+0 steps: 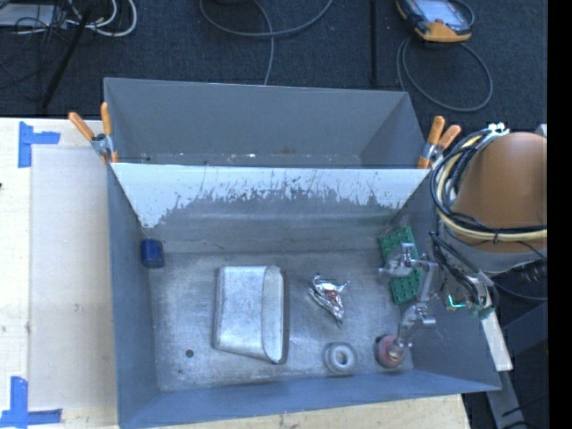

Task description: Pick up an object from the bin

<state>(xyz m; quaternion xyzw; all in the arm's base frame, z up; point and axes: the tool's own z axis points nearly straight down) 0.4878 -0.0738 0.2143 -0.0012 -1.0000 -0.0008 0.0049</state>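
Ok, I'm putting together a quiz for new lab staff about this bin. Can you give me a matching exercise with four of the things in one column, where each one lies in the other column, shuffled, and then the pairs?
Things
1. blue block
2. grey ring
3. shiny crumpled piece
4. green piece

Places
A. by the right wall of the bin
B. by the left wall, alone
C. near the front wall, just left of the reddish disc
D. mid-floor, right of the big grey tub

Pairs: 1-B, 2-C, 3-D, 4-A
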